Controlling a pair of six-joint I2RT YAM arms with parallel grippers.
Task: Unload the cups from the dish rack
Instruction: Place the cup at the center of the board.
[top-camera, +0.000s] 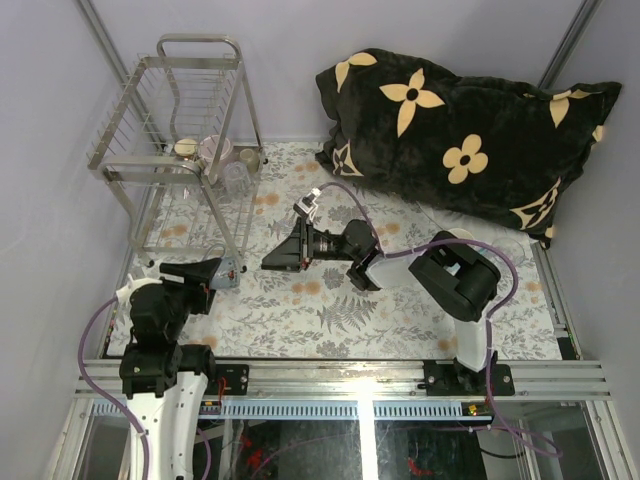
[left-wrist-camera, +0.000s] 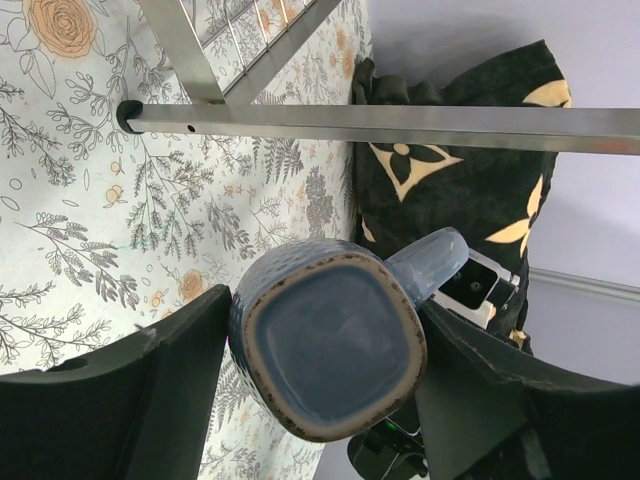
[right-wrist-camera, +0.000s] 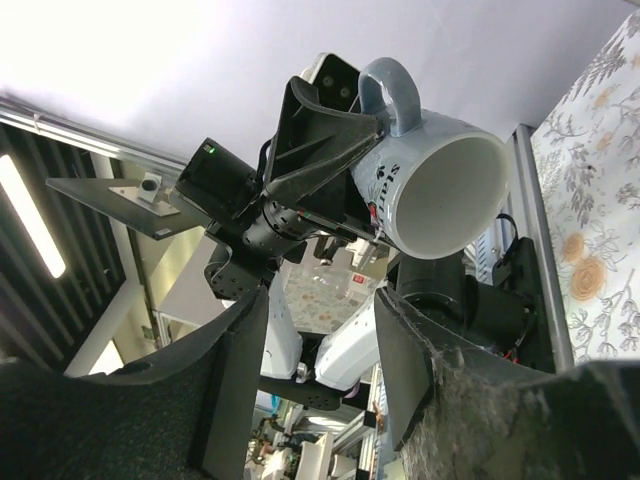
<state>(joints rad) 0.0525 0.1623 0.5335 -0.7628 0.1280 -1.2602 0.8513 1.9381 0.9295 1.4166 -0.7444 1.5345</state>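
The left gripper (left-wrist-camera: 325, 340) clamps the blue mug (left-wrist-camera: 330, 350) at lower centre; the right gripper (top-camera: 272, 262) is half open, near its right.

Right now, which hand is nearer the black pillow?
The right hand, a short gap from the pillow; the left hand, gripping the blue mug, is beside the dish rack.

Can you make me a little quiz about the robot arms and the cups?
1. True or false: the left gripper is holding the blue mug.
2. The right gripper is: A) open and empty, B) holding a spoon, C) holding a plate.
3. Fill in: the dish rack has a clear ____ standing in it.

Key: 1 true. 2 A. 3 glass.
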